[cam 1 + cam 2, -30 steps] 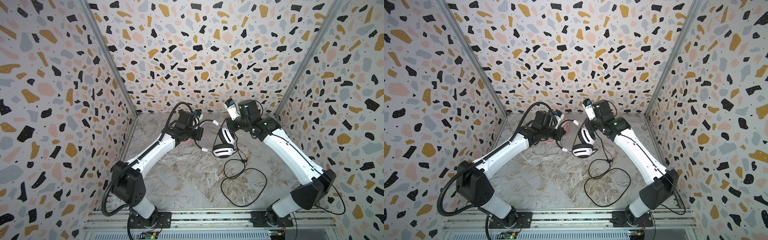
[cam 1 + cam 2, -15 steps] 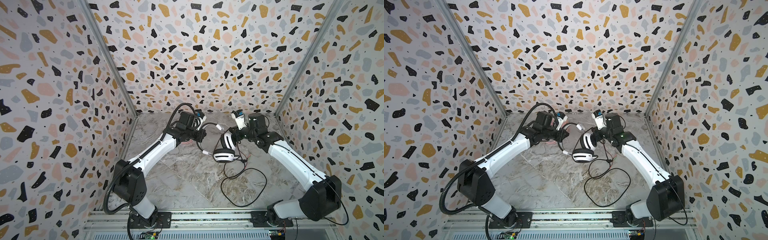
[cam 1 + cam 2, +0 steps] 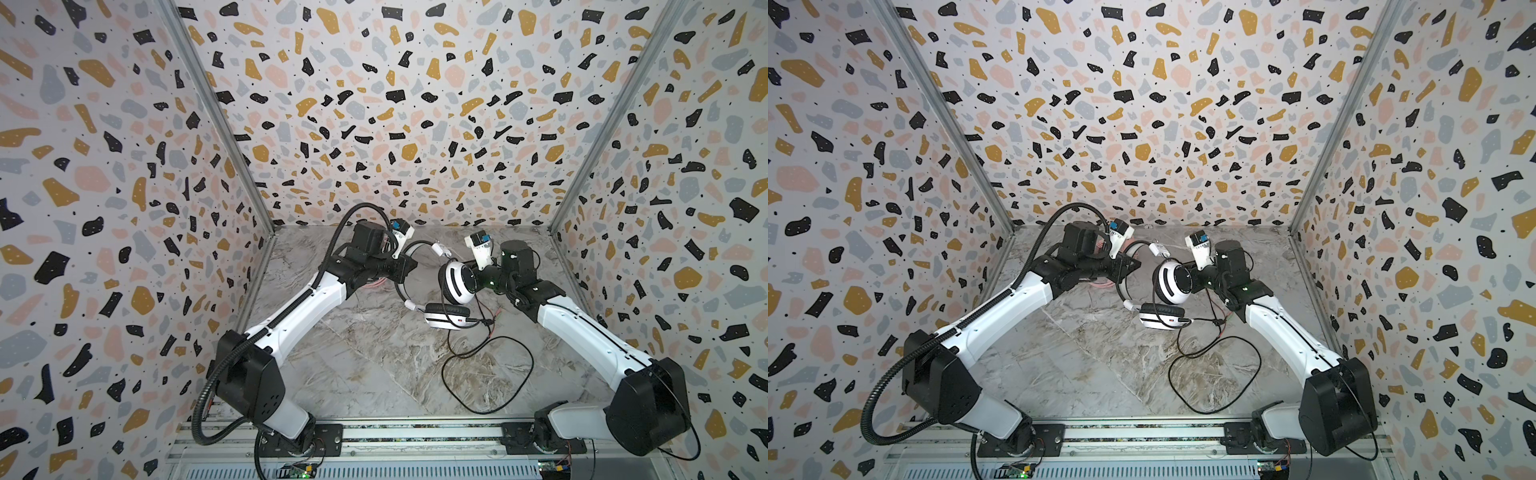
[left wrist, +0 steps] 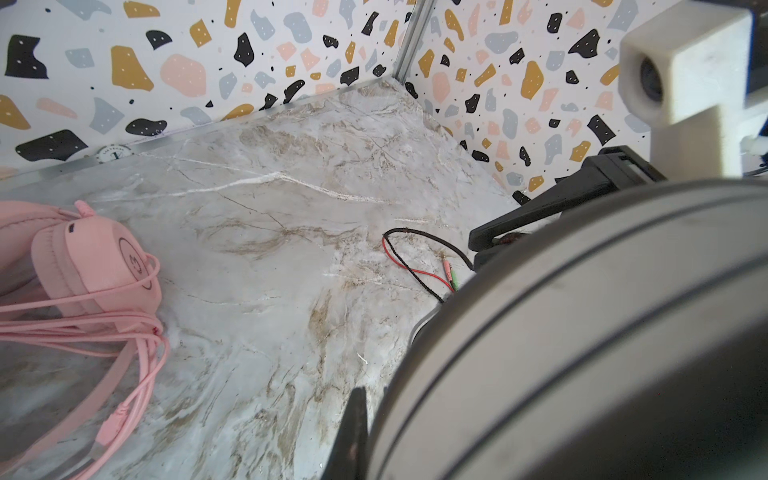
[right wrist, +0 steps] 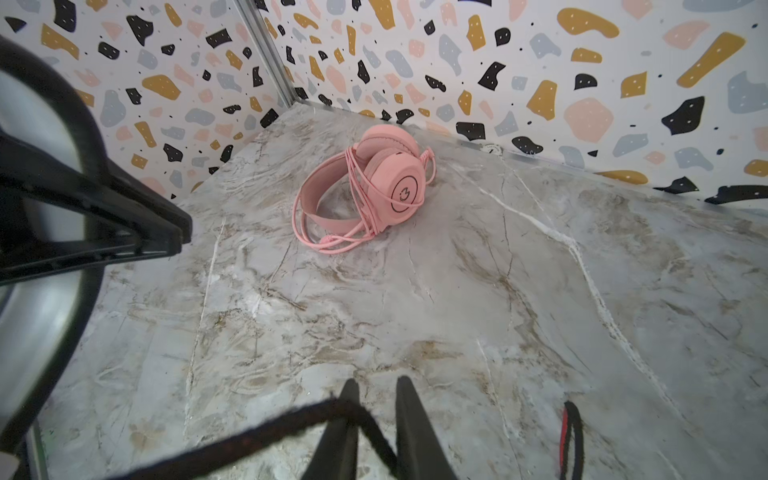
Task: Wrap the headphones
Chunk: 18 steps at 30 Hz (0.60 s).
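Observation:
The white-and-black headphones hang between my two arms in both top views. One earcup is upright and the other hangs lower, above the marble floor. My left gripper is shut on their black-padded headband; only one finger shows beside the band. My right gripper sits just right of the upright earcup, jaws narrowly open. The black cable drapes over one finger and into the gap. The cable's loop lies loose on the floor. The pink headphones lie under my left arm with their pink cable wound round them.
The cable's red-and-black end with green and pink plugs lies by the lower earcup. A small round token lies at the foot of the back wall. Terrazzo-patterned walls close three sides of the marble floor.
My right arm has come down and drawn back to the right, and its jaws have parted slightly. The lower earcup has sunk a little. The left arm has barely moved.

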### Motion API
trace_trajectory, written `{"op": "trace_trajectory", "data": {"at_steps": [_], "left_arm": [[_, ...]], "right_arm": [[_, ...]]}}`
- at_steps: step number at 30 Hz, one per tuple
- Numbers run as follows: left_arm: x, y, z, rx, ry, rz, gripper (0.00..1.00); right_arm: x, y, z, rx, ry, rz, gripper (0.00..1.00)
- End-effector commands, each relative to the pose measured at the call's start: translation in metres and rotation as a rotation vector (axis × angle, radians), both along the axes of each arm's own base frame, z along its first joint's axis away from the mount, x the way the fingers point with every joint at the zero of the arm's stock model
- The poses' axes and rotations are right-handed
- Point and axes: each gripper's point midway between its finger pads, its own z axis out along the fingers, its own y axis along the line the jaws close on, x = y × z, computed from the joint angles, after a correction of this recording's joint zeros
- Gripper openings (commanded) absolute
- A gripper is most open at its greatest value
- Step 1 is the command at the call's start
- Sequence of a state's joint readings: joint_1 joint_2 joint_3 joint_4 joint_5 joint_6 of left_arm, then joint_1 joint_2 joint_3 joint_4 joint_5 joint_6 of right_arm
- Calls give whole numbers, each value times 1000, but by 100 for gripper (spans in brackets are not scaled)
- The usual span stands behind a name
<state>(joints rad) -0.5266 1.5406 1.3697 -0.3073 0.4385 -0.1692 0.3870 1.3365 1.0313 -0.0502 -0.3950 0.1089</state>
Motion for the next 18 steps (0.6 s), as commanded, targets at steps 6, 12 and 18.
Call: {"op": "trace_trajectory", "data": {"at_steps": [6,12,18], "left_arm": [[11,6,18,-29,-48,69,0],[22,13,3,-1,3,119,0],[38,33,13,-111,39,188,0]], "right_arm": [[-3,-17,58,14,-135,-73,13],[-26,-32,136,40,-262,-113,7],[-67,-12,125,-54,-267,-102,6]]}}
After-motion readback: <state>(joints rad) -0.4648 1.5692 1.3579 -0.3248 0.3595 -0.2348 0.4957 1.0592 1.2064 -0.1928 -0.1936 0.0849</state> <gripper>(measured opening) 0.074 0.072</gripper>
